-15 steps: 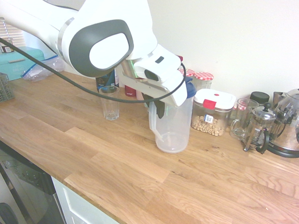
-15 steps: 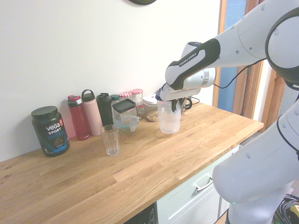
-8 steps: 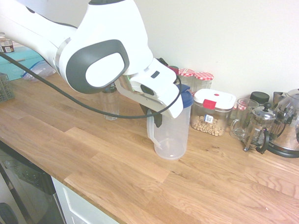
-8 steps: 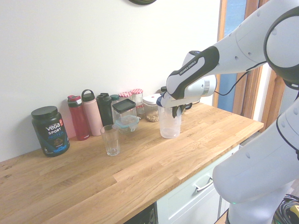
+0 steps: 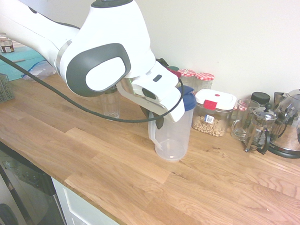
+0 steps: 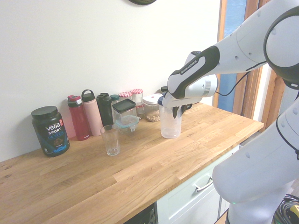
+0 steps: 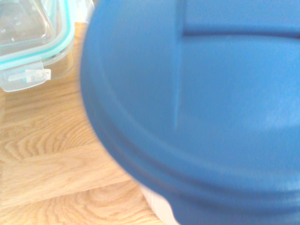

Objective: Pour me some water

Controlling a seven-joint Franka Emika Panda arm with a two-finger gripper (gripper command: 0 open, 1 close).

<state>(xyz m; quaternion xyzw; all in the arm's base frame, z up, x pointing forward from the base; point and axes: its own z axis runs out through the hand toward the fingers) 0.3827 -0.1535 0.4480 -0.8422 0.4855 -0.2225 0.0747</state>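
Pitcher (image 5: 171, 136), clear plastic with a blue lid (image 7: 197, 108), stands on the worktop (image 5: 117, 168); its contents are unclear. Gripper (image 5: 159, 116) sits at its handle, grip unclear. Glass (image 6: 110, 140) appears empty.

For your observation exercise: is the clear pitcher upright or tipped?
Upright: the pitcher stands with its base flat on the wooden counter, blue lid on top.

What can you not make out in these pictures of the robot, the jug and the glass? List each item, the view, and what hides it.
- Gripper fingers: both exterior views, mostly covered by the hand and the jug.
- Water level in the jug: too faint in either exterior view.
- Drinking glass: first exterior view, mostly behind the arm.
- Jug lid: wrist view, blurred, cut off by edges.
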